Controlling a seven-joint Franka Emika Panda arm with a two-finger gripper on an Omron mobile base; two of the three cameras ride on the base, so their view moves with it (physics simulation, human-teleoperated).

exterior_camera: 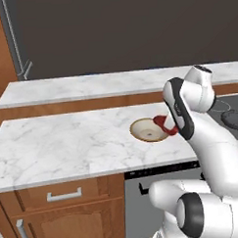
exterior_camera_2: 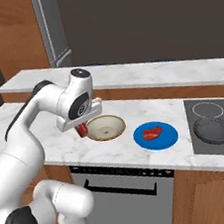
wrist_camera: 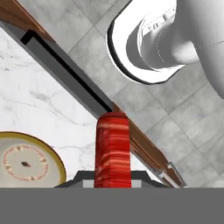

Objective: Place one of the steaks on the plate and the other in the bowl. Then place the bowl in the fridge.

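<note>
My gripper is shut on a red steak, which hangs just above the left rim of the tan bowl on the marble counter. From the left base view the held steak sits at the bowl's right rim, with the gripper partly behind my arm. In the hand view the steak stands on edge between the fingertips, with the bowl at lower left. A second steak lies on the blue plate, right of the bowl. The grey fridge stands at the back left.
A dark frying pan sits on the cooktop at the right. A raised marble ledge runs behind the counter. Below the counter's front edge are a dishwasher front and wooden drawers.
</note>
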